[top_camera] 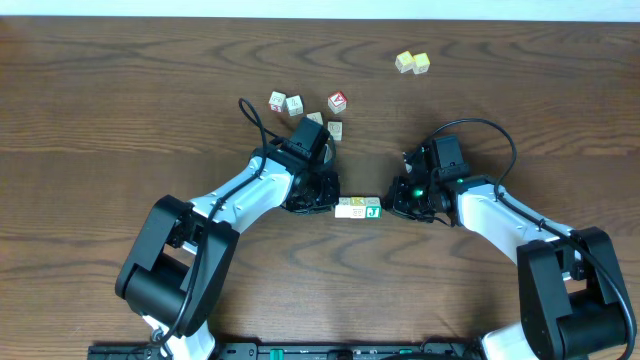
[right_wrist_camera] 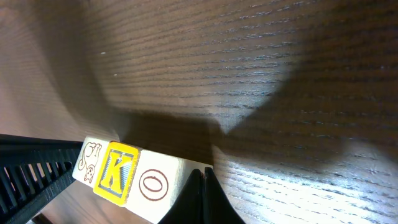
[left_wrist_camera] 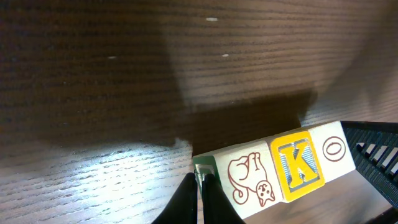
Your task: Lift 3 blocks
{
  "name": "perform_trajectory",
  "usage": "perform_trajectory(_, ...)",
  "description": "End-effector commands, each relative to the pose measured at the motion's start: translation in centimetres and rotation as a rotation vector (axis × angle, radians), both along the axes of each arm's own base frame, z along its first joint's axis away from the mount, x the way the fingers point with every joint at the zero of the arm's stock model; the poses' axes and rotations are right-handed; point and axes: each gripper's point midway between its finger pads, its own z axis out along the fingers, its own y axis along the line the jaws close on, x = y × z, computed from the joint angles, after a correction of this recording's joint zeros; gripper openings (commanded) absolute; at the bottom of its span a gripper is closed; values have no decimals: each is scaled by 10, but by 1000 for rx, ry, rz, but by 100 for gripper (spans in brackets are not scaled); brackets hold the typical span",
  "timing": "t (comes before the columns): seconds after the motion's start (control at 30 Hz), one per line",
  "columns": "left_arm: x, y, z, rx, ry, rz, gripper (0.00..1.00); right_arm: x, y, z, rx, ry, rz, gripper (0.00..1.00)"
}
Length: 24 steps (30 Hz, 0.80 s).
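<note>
Since the left gripper (top_camera: pixel 330 203) has its fingers pressed together and only pushes its tip against the end of the plain whitish block (top_camera: pixel 344 209), the row is held by squeeze alone, mid-table (top_camera: pixel 120 90), well away from every edge. The middle yellow block (top_camera: pixel 358 206) could pop out if the push slackens. The J block (top_camera: pixel 373 209) butts the right gripper (top_camera: pixel 392 207), likewise pressed together. Off-axis tips would likely buckle the row.

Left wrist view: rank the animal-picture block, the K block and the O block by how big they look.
1. animal-picture block, largest
2. K block
3. O block, smallest
The differences are slight, and the row runs away from the camera, so nearness alone may explain them.
</note>
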Motion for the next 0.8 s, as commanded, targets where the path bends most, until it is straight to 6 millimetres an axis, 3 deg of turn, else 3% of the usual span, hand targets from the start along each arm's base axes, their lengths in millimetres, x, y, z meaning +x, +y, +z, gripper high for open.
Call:
perform_trajectory(0.0,-8,-27,10,-77,10,-55,7,-17,35,10,123,47,97,1)
perform_trajectory(0.27,-4,-18,5,-22,-23,-58,7,-14,34,9,105,-2,137,1)
perform_trajectory(0.77,3,-23,8,-41,-77,-97,7,-7,33,10,87,-76,187,1)
